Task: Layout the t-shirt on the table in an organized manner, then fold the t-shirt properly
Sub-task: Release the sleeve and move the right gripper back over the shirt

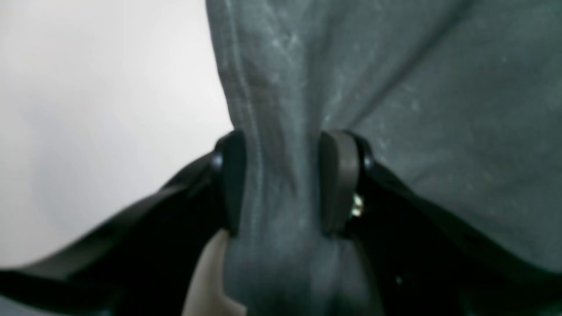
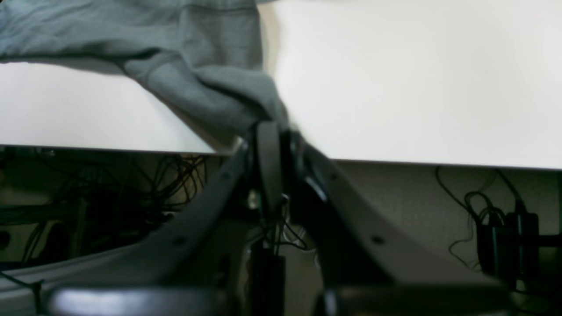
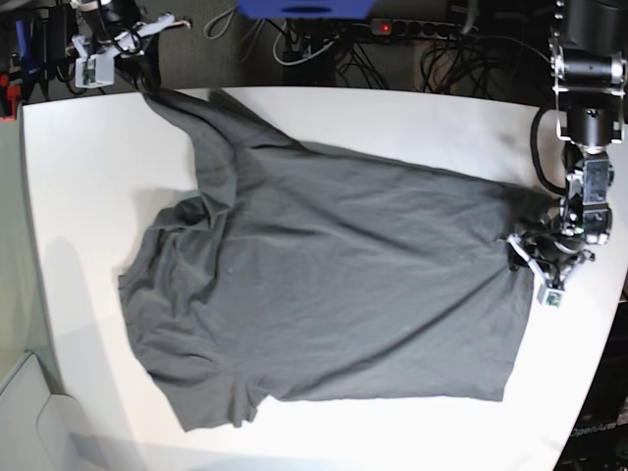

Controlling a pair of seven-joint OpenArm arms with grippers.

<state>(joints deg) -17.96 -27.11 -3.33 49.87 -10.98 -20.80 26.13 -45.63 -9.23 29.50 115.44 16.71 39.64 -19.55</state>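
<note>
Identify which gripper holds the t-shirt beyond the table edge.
The right gripper: it pinches the t-shirt past the table edge; the left gripper is opening over the tabletop.

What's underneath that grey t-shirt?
The t-shirt lies spread on the white table, whose bare surface shows all around it. Whatever might lie beneath the cloth is covered, though nothing bulges. Only the right gripper pinches an edge.

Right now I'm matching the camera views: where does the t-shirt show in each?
Left wrist: t-shirt fills centre and right, bunched between the left claw.
Right wrist: upper left, trailing down to the right claw.
Base: spread across the middle.
Shared landmark: white table.
</note>
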